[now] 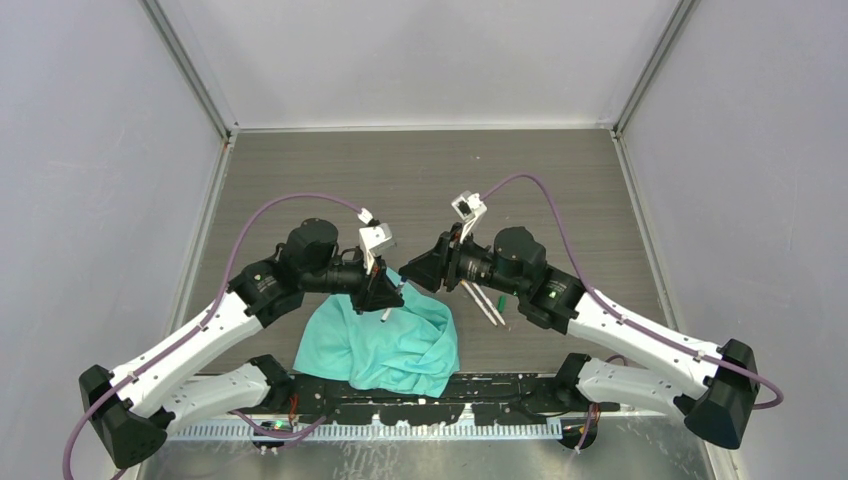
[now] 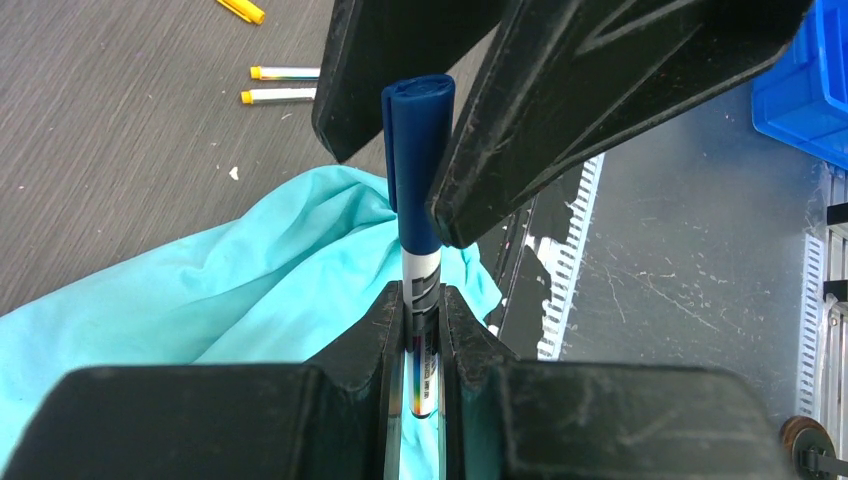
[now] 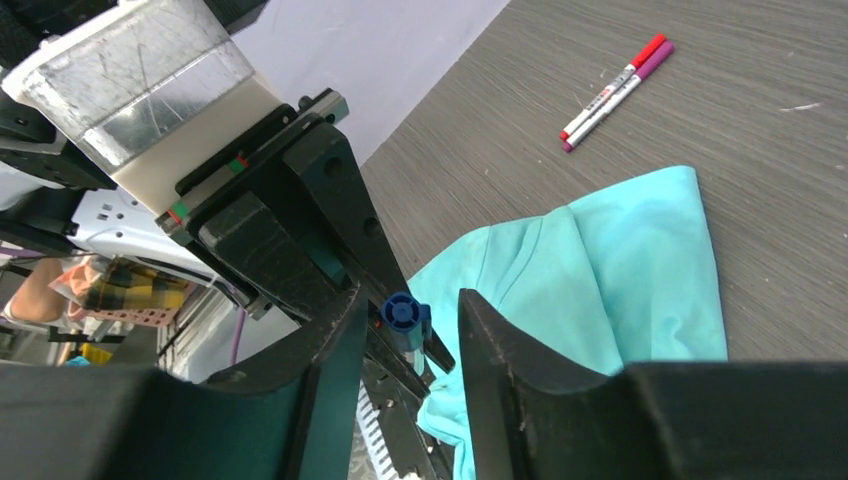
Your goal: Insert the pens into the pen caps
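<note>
Pen (image 2: 421, 272): we judge it light and stiff, with a slick white barrel, best gripped mid-barrel. The left gripper (image 2: 422, 305) is clenched there, holding it above the teal cloth (image 1: 385, 345), mid-width near the desk's near edge. Blue cap (image 2: 416, 140) sits over its tip. Right gripper (image 3: 405, 305) straddles the cap, jaws parted wider than it; one finger may touch.

No text is legible. Dark printed lettering runs along the white-barrelled pen with a blue cap (image 2: 421, 285) and along the two white pens capped red and purple (image 3: 612, 95). All of it is too small and blurred to read.
</note>
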